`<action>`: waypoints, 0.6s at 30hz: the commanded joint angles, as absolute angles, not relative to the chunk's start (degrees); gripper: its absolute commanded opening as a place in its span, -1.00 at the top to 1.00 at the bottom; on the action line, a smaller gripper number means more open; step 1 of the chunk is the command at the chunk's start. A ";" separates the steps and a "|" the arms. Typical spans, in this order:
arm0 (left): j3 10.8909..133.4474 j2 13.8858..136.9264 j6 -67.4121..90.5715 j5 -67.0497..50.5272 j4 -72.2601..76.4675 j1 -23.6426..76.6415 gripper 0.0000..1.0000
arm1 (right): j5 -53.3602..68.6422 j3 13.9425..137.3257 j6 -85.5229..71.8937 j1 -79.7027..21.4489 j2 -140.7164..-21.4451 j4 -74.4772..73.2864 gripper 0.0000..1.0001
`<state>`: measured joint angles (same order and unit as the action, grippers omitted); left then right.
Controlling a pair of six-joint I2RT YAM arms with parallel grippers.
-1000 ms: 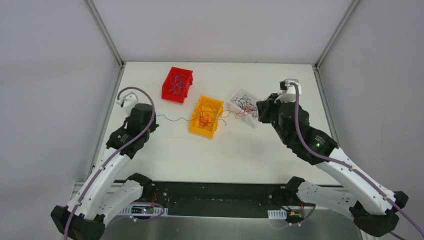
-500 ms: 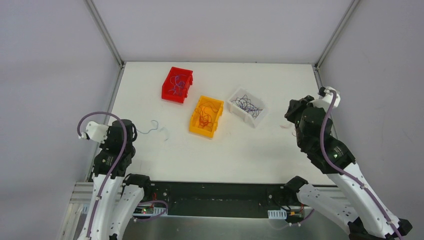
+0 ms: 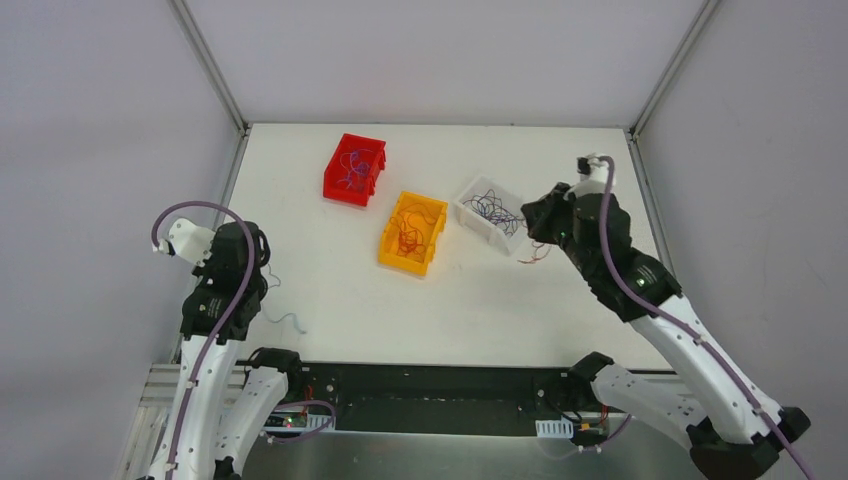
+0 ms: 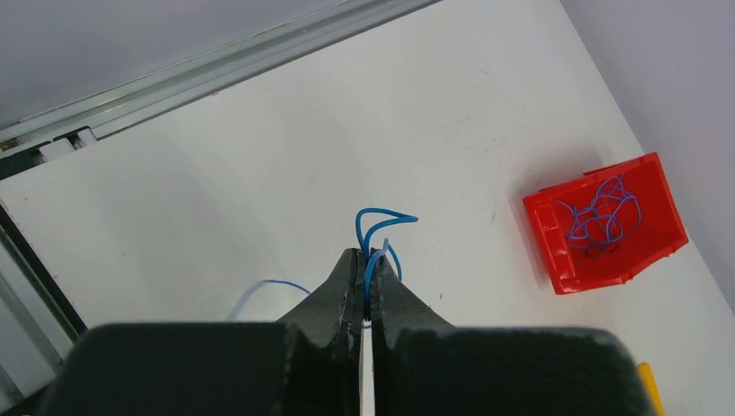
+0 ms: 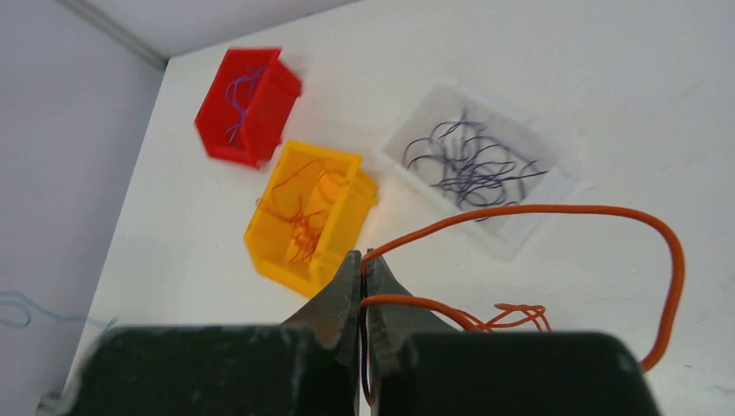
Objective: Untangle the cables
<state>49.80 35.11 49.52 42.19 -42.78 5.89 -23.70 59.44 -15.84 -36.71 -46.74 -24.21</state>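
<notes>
The cables are thin wires. A blue cable is pinched in my shut left gripper, which hangs over the table's left side; the cable's loose tail trails toward the near edge. An orange cable loops out of my shut right gripper and ends in a small knot. That gripper hovers by the white bin's right end, with the orange cable dangling below it. Blue wires lie in the red bin, orange ones in the yellow bin, dark ones in the white bin.
The three bins stand in a diagonal row across the middle-back of the white table. Metal frame rails run along the table's left and right sides. Grey walls close in the workspace.
My right gripper has swung left, back beside the white bin, carrying the orange cable. The left gripper has stayed at the left side and the blue cable's tail now lies nearer the front edge.
</notes>
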 commanded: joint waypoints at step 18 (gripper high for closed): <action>61.55 39.15 28.60 28.67 -38.14 5.45 1.00 | 15.85 74.53 -29.24 -38.25 -85.32 -0.26 1.00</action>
<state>57.80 37.12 34.57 31.97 -40.34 5.89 13.34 69.80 -26.57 -37.45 -81.17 -5.89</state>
